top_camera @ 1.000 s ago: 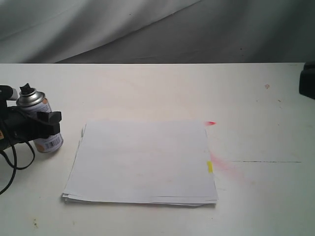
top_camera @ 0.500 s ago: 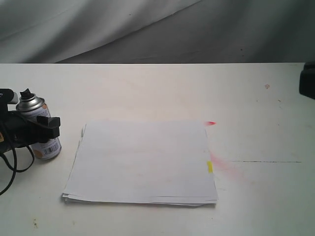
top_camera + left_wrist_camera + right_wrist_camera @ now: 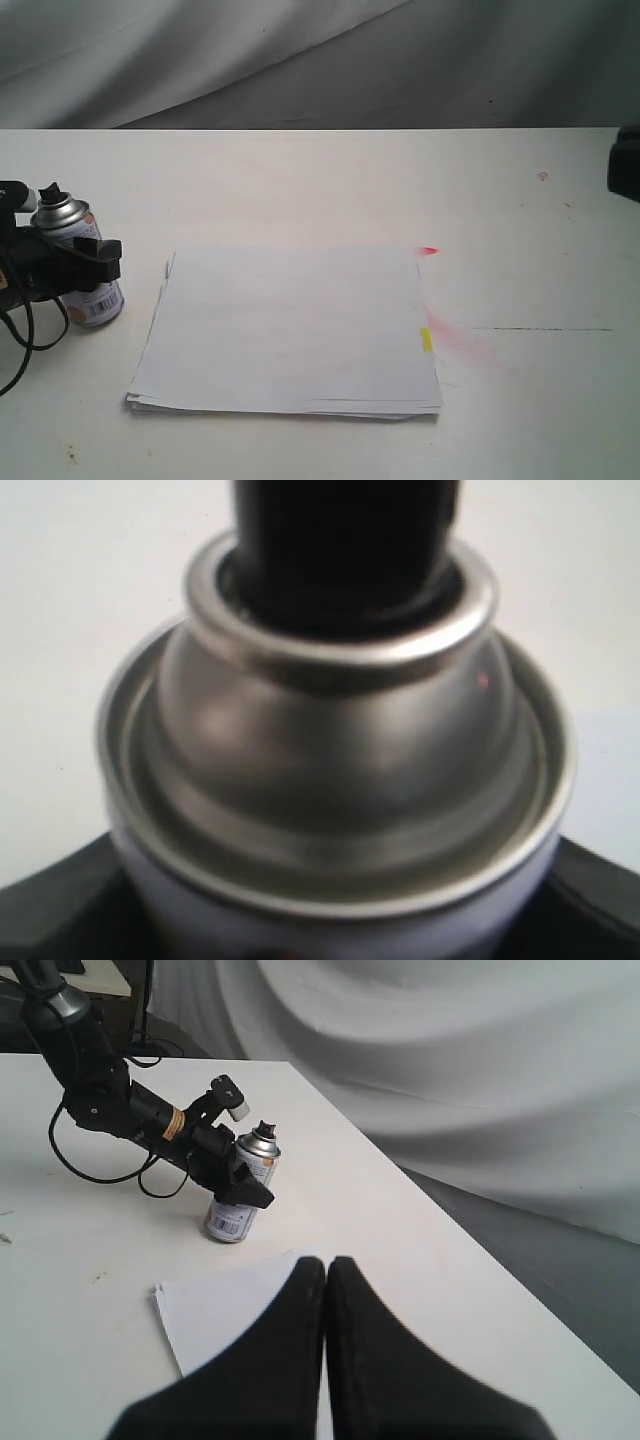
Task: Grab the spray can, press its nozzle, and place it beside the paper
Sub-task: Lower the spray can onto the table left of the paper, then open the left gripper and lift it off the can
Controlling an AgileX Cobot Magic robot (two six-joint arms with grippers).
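Note:
The spray can (image 3: 88, 285) stands at the table's left edge, a little left of the paper (image 3: 290, 330), with its black nozzle (image 3: 52, 190) on top. My left gripper (image 3: 75, 258) is shut on the can's body, and its base sits at or just above the table. The left wrist view shows the shiny domed shoulder (image 3: 340, 770), the nozzle (image 3: 345, 540) and black fingers (image 3: 40, 920) on both sides. My right gripper (image 3: 326, 1265) hangs shut and empty off to the right of the paper (image 3: 230, 1310), far from the can (image 3: 238, 1210).
A pink spray stain (image 3: 455, 335) and a red mark (image 3: 428, 250) lie on the table by the paper's right edge, near its yellow tab (image 3: 426, 340). A dark part of the right arm (image 3: 625, 172) shows at the far right. Grey cloth (image 3: 300, 60) hangs behind.
The left gripper has lowered the can slightly and shifted it a little to the left. The can now stands more upright. The right arm has not moved.

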